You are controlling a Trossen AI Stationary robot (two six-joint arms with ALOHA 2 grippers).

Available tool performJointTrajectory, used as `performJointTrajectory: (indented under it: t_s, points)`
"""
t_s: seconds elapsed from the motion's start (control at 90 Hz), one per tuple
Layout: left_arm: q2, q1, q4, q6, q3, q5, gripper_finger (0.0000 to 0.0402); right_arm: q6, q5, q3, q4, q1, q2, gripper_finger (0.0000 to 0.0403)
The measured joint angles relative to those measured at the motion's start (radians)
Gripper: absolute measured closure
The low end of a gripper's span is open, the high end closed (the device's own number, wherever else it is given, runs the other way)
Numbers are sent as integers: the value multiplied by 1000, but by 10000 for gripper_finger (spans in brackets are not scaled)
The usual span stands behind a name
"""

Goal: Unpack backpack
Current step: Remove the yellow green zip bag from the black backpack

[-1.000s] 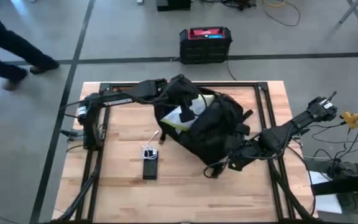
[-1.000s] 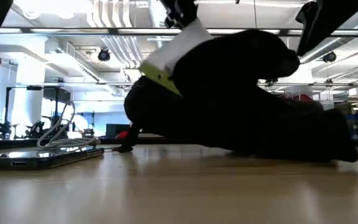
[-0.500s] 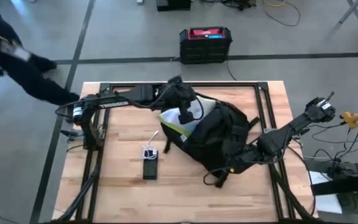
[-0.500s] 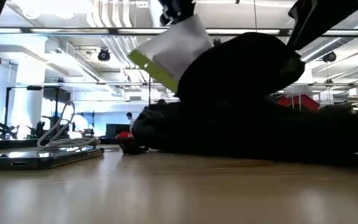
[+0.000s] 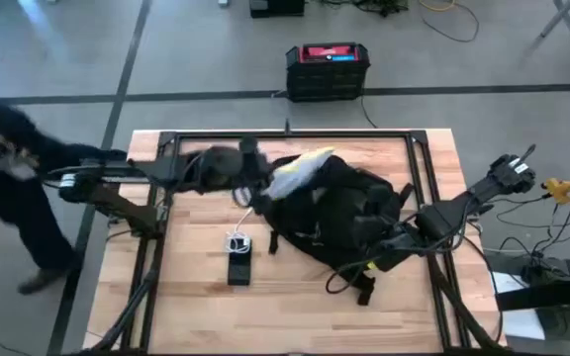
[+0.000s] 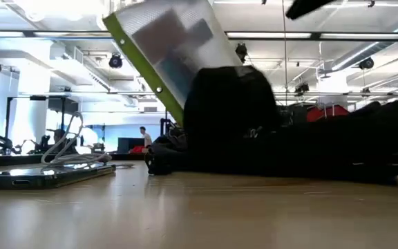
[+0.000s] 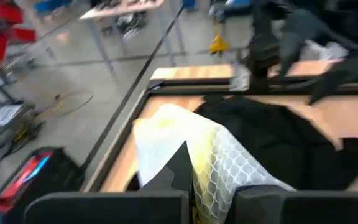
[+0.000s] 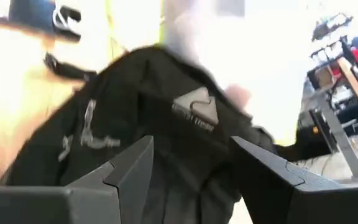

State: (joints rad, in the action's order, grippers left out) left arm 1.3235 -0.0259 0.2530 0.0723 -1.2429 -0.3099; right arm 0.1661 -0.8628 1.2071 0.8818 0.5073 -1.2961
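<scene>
The black backpack lies slumped on the wooden table, its pale triangular logo facing the right wrist camera. A white mesh pouch with a yellow-green edge sticks up slanting out of the backpack's left end. My left gripper is shut on the pouch at that end. My right gripper stands open over the backpack's right part, with fabric showing between its spread fingers; I cannot tell whether they touch it. My left gripper pinches the pouch's near end between its two fingers, coming roughly level from the table's left. The pouch is lifted and tilted, its far end over the backpack's opening.
A dark power bank with a coiled white cable lies near the middle front of the table, left of the backpack. A black box with a red top stands on the floor beyond the far edge. A person stands at the table's left.
My left gripper has drawn back toward the table's left edge with the pouch, which has come farther out of the backpack and risen higher. The backpack's raised right part has sunk and now lies flat.
</scene>
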Motion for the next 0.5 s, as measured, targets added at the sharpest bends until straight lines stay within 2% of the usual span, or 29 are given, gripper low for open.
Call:
performJointTrajectory:
  t_s: [0.111,0.222,0.278,0.344,0.433,0.5]
  points:
    - [-26,-78,-216,-3,156,-2,393,-116,56,10,-144,-17,1,203]
    - [-28,-178,-351,49,245,-81,393,-227,216,-3,-324,-41,0,203]
    - [-24,-222,-370,71,266,-145,393,-280,284,-5,-397,-57,-8,203]
    - [-18,-276,-365,93,280,-212,393,-331,316,-7,-457,-73,-18,203]
    - [1,-338,-360,109,286,-258,390,-379,357,-8,-530,-108,-33,203]
    - [14,-377,-350,124,288,-280,388,-397,443,-8,-554,-153,-51,203]
